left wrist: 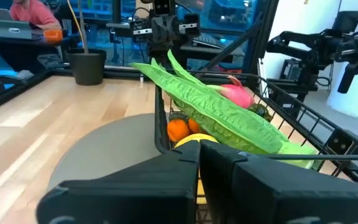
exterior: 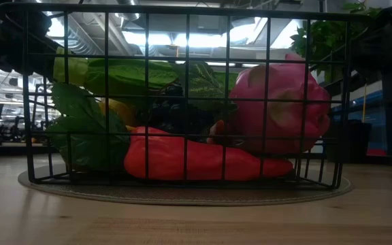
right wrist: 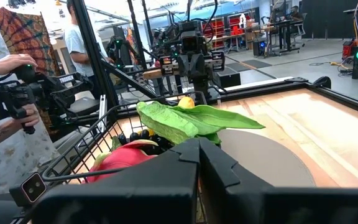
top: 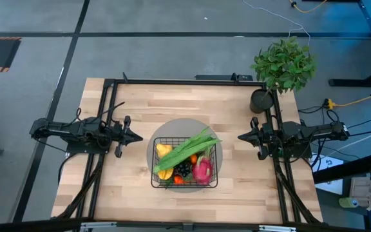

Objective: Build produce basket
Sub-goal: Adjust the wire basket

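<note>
The black wire basket stands on a round grey mat at the table's middle. Produce fills it: long green stalks lie slantwise on top, with a pink dragon fruit, dark grapes, yellow fruits and small oranges under them. In the low view a red-orange vegetable lies on the basket's floor. My left gripper waits shut and level left of the basket. My right gripper waits shut and level to its right. Neither touches anything.
A leafy potted plant in a black pot stands at the table's far right corner. Bare wood lies near and far of the mat. People stand in the room beyond the table, one holding a black device.
</note>
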Robot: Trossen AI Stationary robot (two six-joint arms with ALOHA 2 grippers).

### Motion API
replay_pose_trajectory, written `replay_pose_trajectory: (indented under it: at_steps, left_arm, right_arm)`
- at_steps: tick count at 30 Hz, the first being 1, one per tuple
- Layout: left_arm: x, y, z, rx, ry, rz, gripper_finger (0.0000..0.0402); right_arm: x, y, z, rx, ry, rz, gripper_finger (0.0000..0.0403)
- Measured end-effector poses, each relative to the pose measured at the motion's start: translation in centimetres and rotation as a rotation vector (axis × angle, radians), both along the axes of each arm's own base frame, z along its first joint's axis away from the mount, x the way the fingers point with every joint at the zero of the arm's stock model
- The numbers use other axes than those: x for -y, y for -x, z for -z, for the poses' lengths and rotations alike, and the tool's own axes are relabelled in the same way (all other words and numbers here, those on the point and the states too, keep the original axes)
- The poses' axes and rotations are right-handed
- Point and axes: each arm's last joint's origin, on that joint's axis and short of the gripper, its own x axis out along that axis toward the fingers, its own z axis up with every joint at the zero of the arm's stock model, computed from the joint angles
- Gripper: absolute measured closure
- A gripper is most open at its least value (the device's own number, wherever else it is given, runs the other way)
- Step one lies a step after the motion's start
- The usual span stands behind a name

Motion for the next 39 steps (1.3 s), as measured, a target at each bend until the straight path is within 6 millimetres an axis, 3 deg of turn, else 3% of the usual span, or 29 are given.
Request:
replay_pose_trajectory:
  at_steps: [6, 12, 17, 20, 24, 28, 39]
  left_arm:
    - [-0.1, 0.0, -0.2, 0.016, 0.027, -0.021, 0.0395]
    - [-0.1, 0.1, -2.1, -0.028, 0.036, -0.032, 0.038]
    - [0.1, -1.3, -2.5, -0.204, 0.119, -0.033, 0.0369]
    - [0.7, -2.5, -3.1, -0.204, 0.136, 0.028, 0.0367]
    - [2.4, -4.1, -5.0, -0.149, 0.108, 0.163, 0.037]
    - [4.6, -5.6, -6.0, -0.217, 0.085, 0.25, 0.0372]
    - [11.2, -11.2, -6.6, -0.445, -0.046, 0.198, 0.0372]
  right_arm:
    - [0.0, 0.0, 0.0, 0.0, 0.0, 0.0, 0.0398]
    - [0.0, 0.0, 0.0, 0.0, 0.0, 0.0, 0.0398]
    - [0.0, 0.0, 0.0, -0.001, 0.0, 0.0, 0.0398]
    - [0.0, 0.0, 0.0, 0.0, 0.0, 0.001, 0.0398]
    - [0.0, 0.0, 0.0, 0.0, 0.0, 0.0, 0.0398]
    - [0.0, 0.0, 0.0, 0.0, 0.0, 0.0, 0.0398]
    - [0.0, 0.0, 0.0, 0.0, 0.0, 0.0, 0.0398]
